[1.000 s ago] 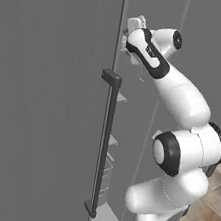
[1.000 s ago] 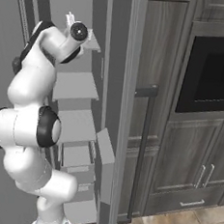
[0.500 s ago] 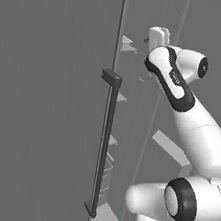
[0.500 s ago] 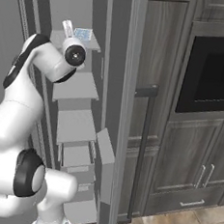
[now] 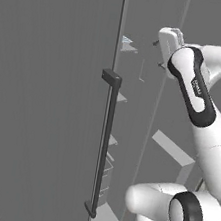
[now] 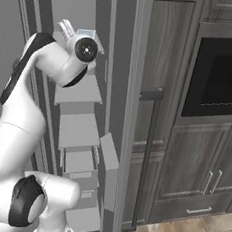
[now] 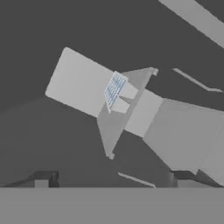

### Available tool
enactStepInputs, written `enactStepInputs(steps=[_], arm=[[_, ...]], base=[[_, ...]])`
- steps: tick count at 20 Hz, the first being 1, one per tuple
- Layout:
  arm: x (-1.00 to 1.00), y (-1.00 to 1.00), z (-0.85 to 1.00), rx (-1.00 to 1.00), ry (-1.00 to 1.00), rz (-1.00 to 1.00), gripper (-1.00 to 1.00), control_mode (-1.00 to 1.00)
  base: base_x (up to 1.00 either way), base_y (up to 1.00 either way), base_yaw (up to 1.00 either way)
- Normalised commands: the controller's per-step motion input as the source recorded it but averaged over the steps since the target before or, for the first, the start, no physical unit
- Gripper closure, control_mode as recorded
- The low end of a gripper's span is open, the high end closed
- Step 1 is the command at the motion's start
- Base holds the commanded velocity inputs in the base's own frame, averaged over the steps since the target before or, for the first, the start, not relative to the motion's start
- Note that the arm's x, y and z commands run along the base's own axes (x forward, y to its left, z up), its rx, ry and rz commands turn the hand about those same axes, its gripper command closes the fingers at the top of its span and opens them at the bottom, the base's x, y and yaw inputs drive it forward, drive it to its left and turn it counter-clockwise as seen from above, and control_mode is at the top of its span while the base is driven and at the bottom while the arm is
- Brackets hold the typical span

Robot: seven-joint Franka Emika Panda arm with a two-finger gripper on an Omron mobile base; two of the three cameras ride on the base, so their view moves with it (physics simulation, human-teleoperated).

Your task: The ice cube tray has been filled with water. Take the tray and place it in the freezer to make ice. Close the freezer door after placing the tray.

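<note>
The ice cube tray [image 7: 115, 89], white with pale blue water in its cells, lies on a pale shelf [image 7: 78, 83] inside the freezer [image 6: 76, 129]. In the left base view a small pale blue piece, the tray [image 5: 126, 41], shows on an upper shelf. My gripper [image 7: 113, 177] is open, well back from the tray, with nothing between its fingertips. The gripper [image 5: 161, 43] hangs at upper shelf height in front of the compartment; from the right, the gripper [image 6: 67, 28] points into it. The freezer door [image 6: 130, 114] stands open, edge-on.
A closed grey door with a dark bar handle [image 5: 104, 147] borders the compartment on the left. The open door carries bins [image 6: 106, 162] on its inner face. Dark wood cabinets [image 6: 194, 160] and a built-in oven [image 6: 219, 78] stand to the right.
My hand has drawn back out of the compartment, away from the upper shelf. The tray stays on the shelf. The door has not moved.
</note>
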Motion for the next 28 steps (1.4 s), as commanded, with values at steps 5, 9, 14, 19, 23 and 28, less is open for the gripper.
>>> enactStepInputs(steps=[5,9,14,19,23,28], arm=[[-0.59,0.03,-0.03,-0.43,-0.02,0.2,-1.0,-1.0],[-0.89,0.41,-0.29,-0.46,-0.23,0.12,-1.0,-1.0],[-0.74,0.23,-0.24,-0.36,-0.27,0.02,-1.0,-1.0],[-0.56,0.02,-0.04,-0.22,-0.14,0.0,-1.0,-1.0],[-0.42,-0.18,0.0,-0.03,0.0,0.02,-1.0,-1.0],[-0.18,-0.08,0.0,0.0,0.0,0.01,-1.0,1.0]], base=[[0.0,0.0,0.0],[0.0,0.0,0.0],[0.0,0.0,0.0],[0.0,0.0,0.0],[0.0,0.0,0.0],[-0.31,-0.02,0.0]])
